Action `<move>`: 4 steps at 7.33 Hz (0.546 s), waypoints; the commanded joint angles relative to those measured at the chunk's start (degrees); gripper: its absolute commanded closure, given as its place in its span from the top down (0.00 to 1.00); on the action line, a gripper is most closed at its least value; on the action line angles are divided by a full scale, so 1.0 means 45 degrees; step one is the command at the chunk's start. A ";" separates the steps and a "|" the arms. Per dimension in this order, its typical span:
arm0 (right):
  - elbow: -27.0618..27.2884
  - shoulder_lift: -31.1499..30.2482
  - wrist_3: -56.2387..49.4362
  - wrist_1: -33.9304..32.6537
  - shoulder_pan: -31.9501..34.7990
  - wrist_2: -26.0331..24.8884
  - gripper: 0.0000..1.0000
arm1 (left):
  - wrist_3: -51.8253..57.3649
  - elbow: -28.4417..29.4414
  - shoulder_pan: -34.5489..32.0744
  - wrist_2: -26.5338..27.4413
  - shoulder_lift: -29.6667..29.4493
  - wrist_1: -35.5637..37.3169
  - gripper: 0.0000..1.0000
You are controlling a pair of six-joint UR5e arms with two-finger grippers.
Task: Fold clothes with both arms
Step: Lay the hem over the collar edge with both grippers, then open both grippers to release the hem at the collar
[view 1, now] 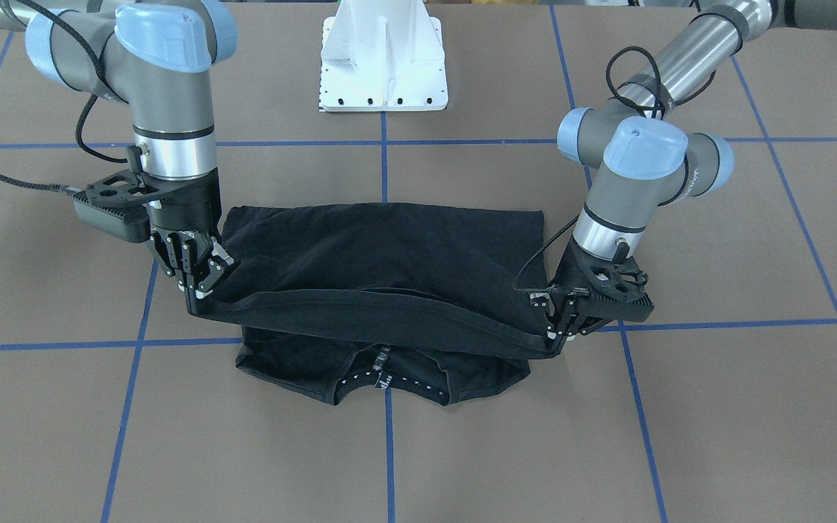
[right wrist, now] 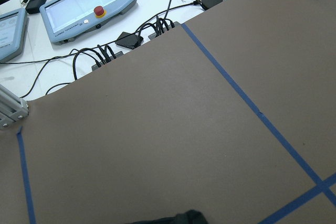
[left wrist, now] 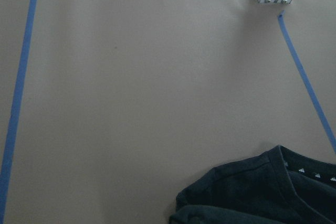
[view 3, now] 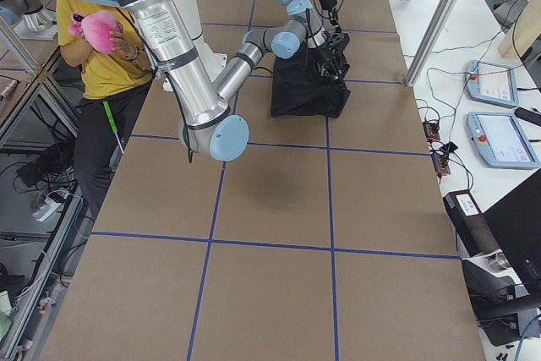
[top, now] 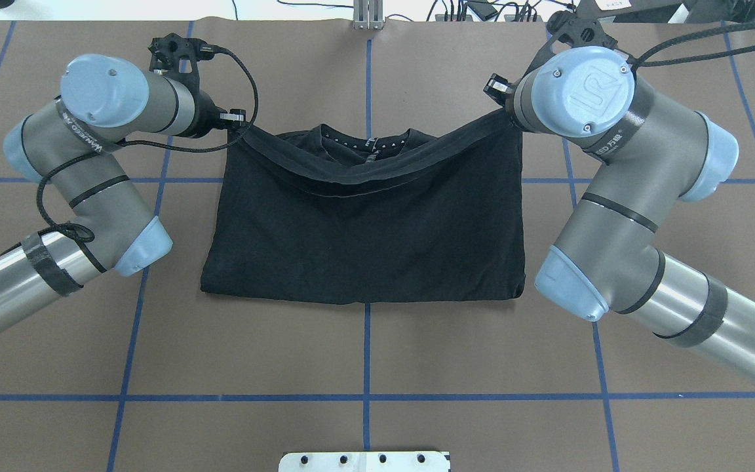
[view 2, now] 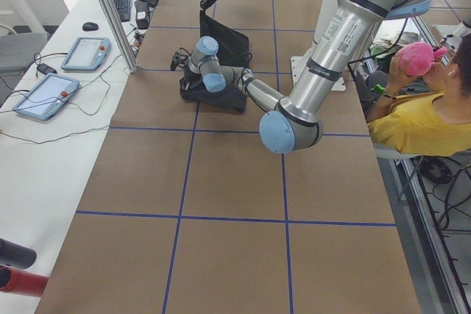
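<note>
Nearest: collar end of black T-shirt [view 1: 389,247], flat on brown bench [view 1: 680,436]. Just above, raised hem stretched side to side, corners pinched in left gripper [view 1: 556,330] and right gripper [view 1: 197,289]. Collar equally near both.

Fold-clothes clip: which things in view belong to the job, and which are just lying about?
Job: black T-shirt, its lifted edge pinched by the left gripper and the right gripper.

Lying about: white pedestal, touchscreen pendant, keyboard, pink toy held by a person.
</note>
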 commanded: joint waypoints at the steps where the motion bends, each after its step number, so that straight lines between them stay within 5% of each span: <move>1: -0.1474 0.0057 -0.0046 0.1348 0.0041 0.0002 0.00 | 0.0007 0.0939 0.0184 0.0258 -0.0469 -0.0166 0.00; 4: -0.1811 0.0057 -0.0456 0.1570 0.0100 0.0002 0.00 | 0.0027 0.0960 0.0264 0.0277 -0.0431 -0.0166 0.00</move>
